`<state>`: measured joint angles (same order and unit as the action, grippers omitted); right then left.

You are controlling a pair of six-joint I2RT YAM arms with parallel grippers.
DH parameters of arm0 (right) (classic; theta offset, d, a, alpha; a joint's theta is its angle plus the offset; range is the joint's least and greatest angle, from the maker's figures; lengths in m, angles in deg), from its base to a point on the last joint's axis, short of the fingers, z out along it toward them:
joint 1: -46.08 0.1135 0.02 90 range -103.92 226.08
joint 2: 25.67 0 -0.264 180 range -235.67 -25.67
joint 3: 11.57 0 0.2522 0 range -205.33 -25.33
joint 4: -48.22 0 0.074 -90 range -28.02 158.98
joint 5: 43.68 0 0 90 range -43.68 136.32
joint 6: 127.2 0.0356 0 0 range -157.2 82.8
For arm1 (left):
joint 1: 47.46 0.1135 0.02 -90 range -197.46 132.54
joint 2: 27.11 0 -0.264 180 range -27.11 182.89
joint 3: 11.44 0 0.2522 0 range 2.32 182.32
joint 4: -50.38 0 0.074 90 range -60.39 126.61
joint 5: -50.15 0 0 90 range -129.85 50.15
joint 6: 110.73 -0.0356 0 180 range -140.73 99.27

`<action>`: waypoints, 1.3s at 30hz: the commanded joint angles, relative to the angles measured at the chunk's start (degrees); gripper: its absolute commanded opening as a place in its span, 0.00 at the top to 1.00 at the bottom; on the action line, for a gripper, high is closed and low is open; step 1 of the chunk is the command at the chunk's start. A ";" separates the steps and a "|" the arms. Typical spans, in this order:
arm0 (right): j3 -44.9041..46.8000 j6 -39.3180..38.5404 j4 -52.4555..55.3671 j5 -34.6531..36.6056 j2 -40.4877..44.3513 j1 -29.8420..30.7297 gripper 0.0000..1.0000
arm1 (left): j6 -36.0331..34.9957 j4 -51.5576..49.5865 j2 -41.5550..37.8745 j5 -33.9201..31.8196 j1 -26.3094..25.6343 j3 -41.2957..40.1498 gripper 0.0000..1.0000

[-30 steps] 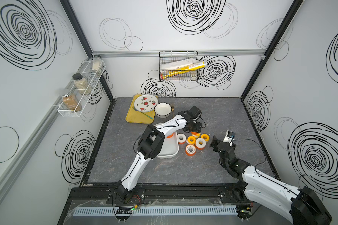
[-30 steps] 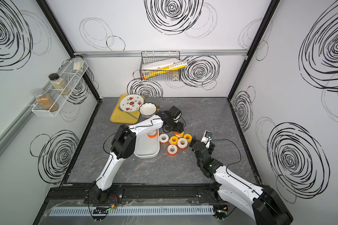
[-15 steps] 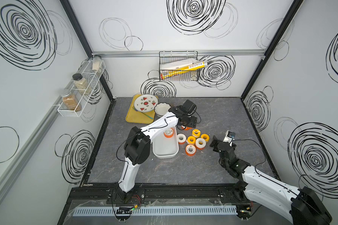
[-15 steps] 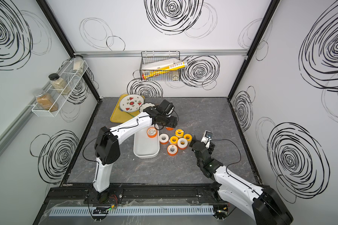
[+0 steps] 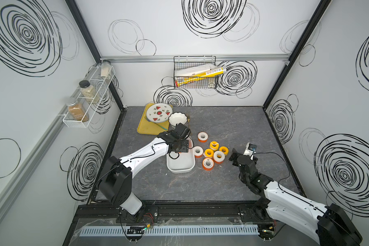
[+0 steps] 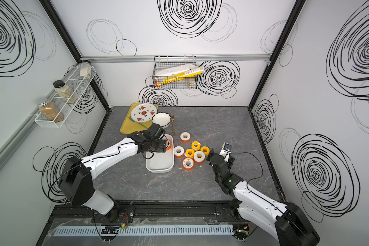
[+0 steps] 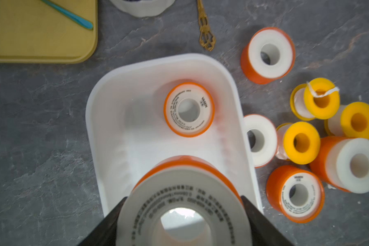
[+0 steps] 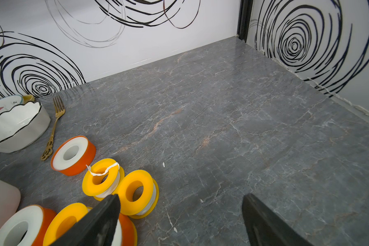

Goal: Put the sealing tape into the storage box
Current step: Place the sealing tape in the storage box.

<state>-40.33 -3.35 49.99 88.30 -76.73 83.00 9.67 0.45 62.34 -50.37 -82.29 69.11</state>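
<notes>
Hovering over the storage box (image 7: 136, 70), the left gripper (image 7: 182, 203) clamps an orange tape spool (image 7: 185, 187); one spool (image 7: 189, 109) already lies inside, seven loose spools (image 7: 301, 141) wait on the table (image 7: 41, 127) alongside, right gripper (image 8: 180, 199) spread wide, empty.

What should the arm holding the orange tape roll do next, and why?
Probably lower a little and open the left end effector. It grips an orange tape roll right above the storage box, beside the spot where another roll lies inside, so letting go should drop it into the free space.
</notes>
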 commanded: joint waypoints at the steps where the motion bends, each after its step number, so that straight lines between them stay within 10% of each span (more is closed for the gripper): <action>1: -1.61 -0.53 0.71 0.05 -0.36 -0.19 0.06 | 2.26 5.05 -1.50 -2.37 0.73 -3.88 0.27; 28: -1.52 -0.53 0.75 0.08 -0.02 -0.19 0.06 | 3.36 9.26 5.22 -6.50 0.97 -4.84 0.05; 39: -1.66 -0.53 0.87 0.04 -0.25 -0.19 0.06 | 2.90 7.86 2.85 -4.03 -0.68 -4.82 0.55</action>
<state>-40.33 -3.35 50.01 88.30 -76.73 83.00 12.73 9.50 65.05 -54.26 -82.79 63.07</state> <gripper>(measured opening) 0.943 0.471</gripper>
